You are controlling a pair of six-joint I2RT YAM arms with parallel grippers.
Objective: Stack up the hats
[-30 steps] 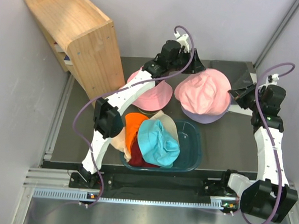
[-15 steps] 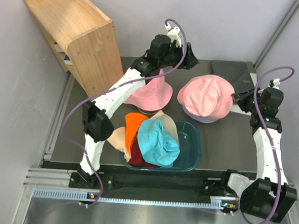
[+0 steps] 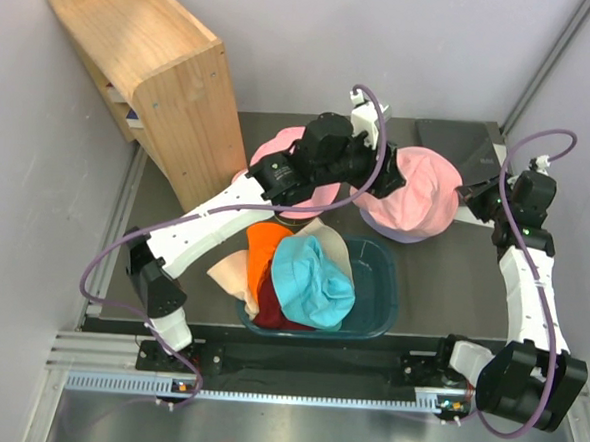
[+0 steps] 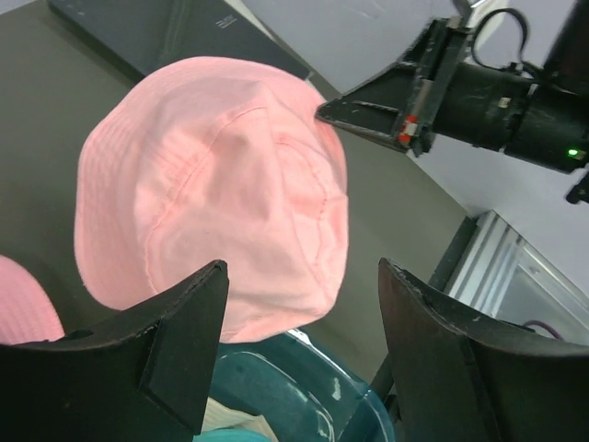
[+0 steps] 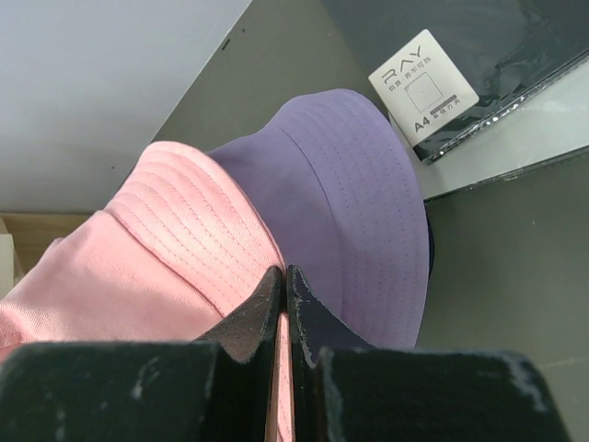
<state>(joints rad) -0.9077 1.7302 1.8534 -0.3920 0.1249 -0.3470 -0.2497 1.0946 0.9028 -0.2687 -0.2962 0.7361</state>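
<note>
Table (image 3: 442,280): a dark surface that is carrying everything below.
Wooden shelf (image 3: 154,62): is standing at the table's far left corner.
Tub (image 3: 385,292): dark teal, is sitting at the middle of the near edge.
Salmon-pink hat (image 3: 422,194): is hanging from the right gripper toward the far right corner, held up above the lavender hat.
Lavender hat (image 5: 350,203): is lying flat beneath it, its brim showing on the right and near sides.
Pink hat (image 3: 314,197): is lying near the middle of the far edge, partly covered by the left arm.
Hats in the tub: the teal hat (image 3: 313,282) is lying uppermost, with the orange hat (image 3: 265,247) to its left. The beige hat (image 3: 230,272) is hanging over the left rim and the maroon hat (image 3: 274,315) is showing at the near side.
A4 pack (image 5: 423,83): dark and flat, is lying at the far right corner.
Left gripper (image 4: 302,272): is hovering above the salmon-pink hat with its jaws spread wide, holding nothing.
Right gripper (image 5: 281,272): is holding the salmon-pink hat's right brim between its closed tips.
</note>
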